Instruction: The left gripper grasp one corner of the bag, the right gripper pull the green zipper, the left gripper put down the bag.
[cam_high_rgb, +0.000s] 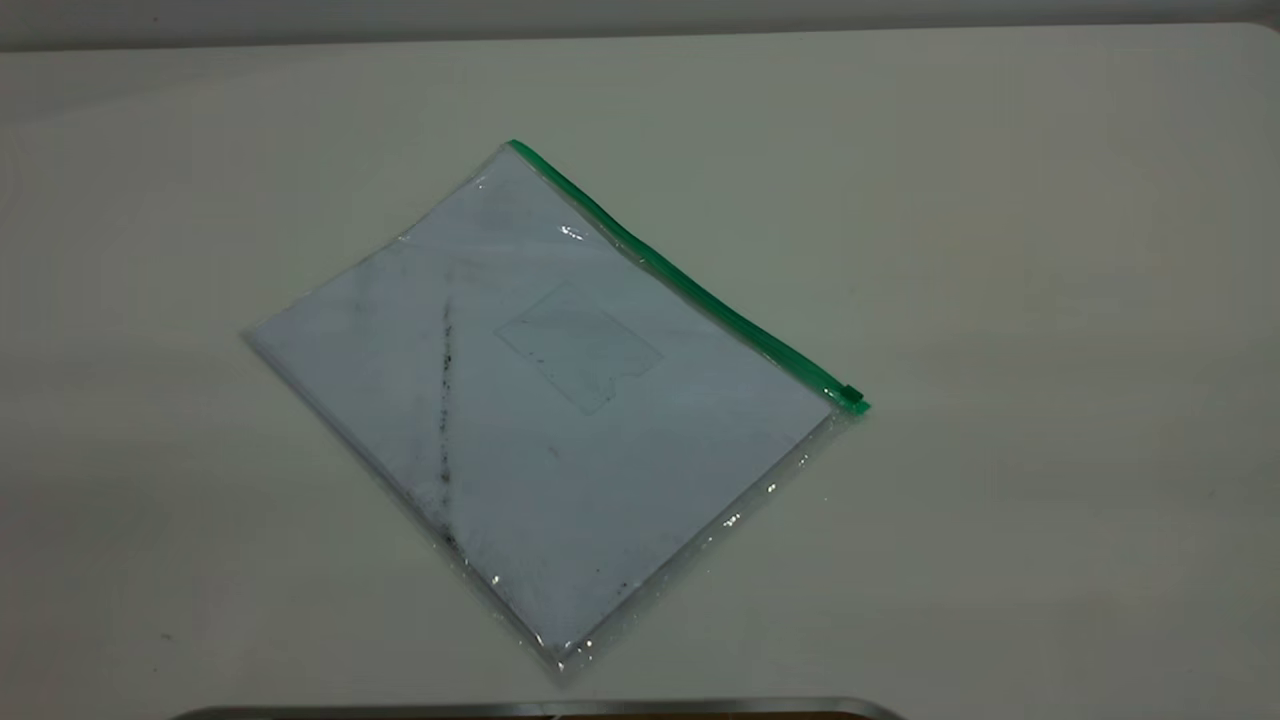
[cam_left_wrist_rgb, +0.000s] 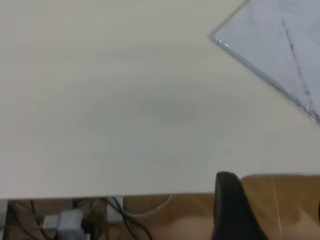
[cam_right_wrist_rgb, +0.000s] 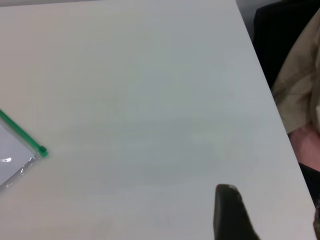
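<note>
The left gripper (cam_left_wrist_rgb: 235, 210) does not appear in the exterior view; its wrist view shows only one dark finger at the table's edge, well apart from the bag, and its fingers are spread. Past that table edge, cables (cam_left_wrist_rgb: 75, 217) lie on a wooden floor.

The table (cam_high_rgb: 1050, 300) is pale and wide, with open surface on every side of the bag. The bag (cam_high_rgb: 540, 400) lies flat near the middle of the table, turned diagonally so that its four corners point left, far, right and near. Its left corner (cam_high_rgb: 250, 337) sits with bare table to the left of it. The white paper inside carries a dark smudge (cam_high_rgb: 445, 390) running from far to near. A green strip (cam_high_rgb: 680, 275) borders the far-right long edge, from the far corner (cam_high_rgb: 512, 146) down to the right corner. The green zipper (cam_high_rgb: 852, 395) sits at the right end of that strip, touching the corner of the clear plastic. The near corner reaches close to the table's near edge, where a metal rim (cam_high_rgb: 540, 708) shows.

To the right of the bag the table is bare up to its right edge. The right gripper (cam_right_wrist_rgb: 232, 215) shows only as one dark finger in its wrist view, well apart from the zipper; its fingers are partly open. Beyond the table's right edge a person's sleeve (cam_right_wrist_rgb: 297, 90) is visible.
</note>
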